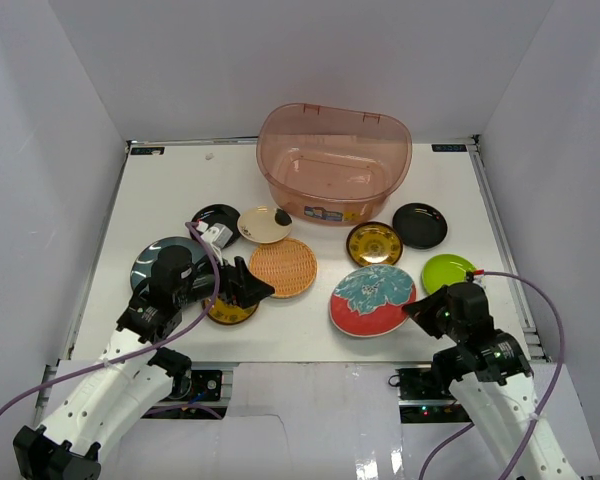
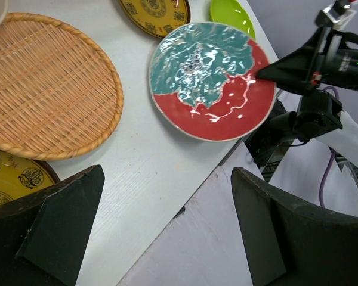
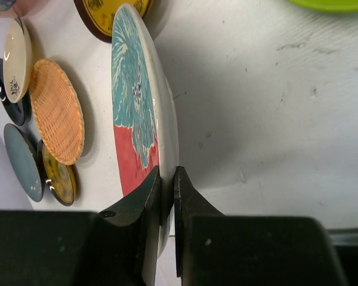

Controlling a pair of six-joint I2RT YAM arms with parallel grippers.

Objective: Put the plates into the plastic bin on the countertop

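The large red-and-teal plate point(image 1: 372, 300) is held up above the front of the countertop point(image 1: 160, 190). My right gripper point(image 1: 414, 312) is shut on its near right rim; in the right wrist view the jaws point(image 3: 167, 185) pinch the plate's edge point(image 3: 137, 101). My left gripper point(image 1: 256, 290) is open and empty, hovering between the wicker plate point(image 1: 282, 267) and a yellow-patterned plate point(image 1: 230, 310). In the left wrist view it point(image 2: 167, 232) hangs over the table. The plastic bin point(image 1: 335, 160) stands at the back, with no plates in it.
A grey-blue plate point(image 1: 160, 262), a black plate point(image 1: 217, 217) and a cream plate point(image 1: 264, 225) lie on the left. A second yellow-patterned plate point(image 1: 374, 243), another black plate point(image 1: 420, 225) and a lime green plate point(image 1: 448, 273) lie on the right. White walls enclose the table.
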